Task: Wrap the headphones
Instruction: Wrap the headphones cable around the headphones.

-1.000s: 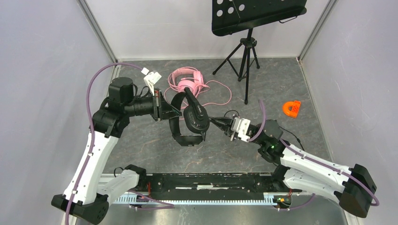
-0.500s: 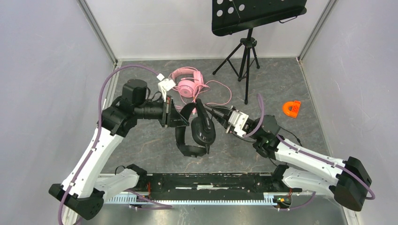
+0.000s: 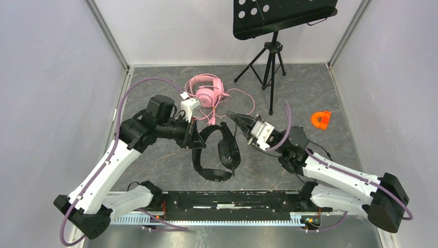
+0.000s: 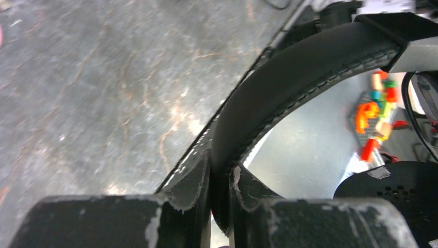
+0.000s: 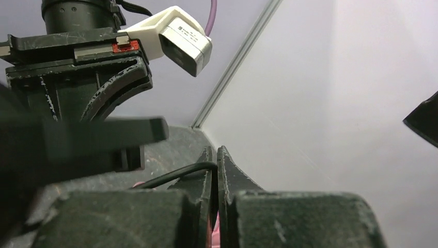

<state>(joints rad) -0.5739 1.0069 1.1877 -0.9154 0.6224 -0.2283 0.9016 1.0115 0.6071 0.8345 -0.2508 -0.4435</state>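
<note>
Over the last second the left arm has lowered the black headset toward the near side and turned it, while the right gripper has climbed from beside the ear cup toward the far side. On the left, the left gripper (image 3: 197, 138) is clamped narrow on the headband of the black headset (image 3: 227, 150), which hangs between the two arms, seemingly clear of the table (image 3: 320, 93). The pink headset (image 3: 205, 93) lies on the table just behind it. To the right, the right gripper (image 3: 233, 117) has its fingers pressed together on the thin black cable (image 5: 173, 176) — the wrist view shows it running into the pinch. To wind well, I judge the left grip should keep the band steady while the right leads the cable around it under light tension — pull too hard and the thin cable may slip from the pinch.
</note>
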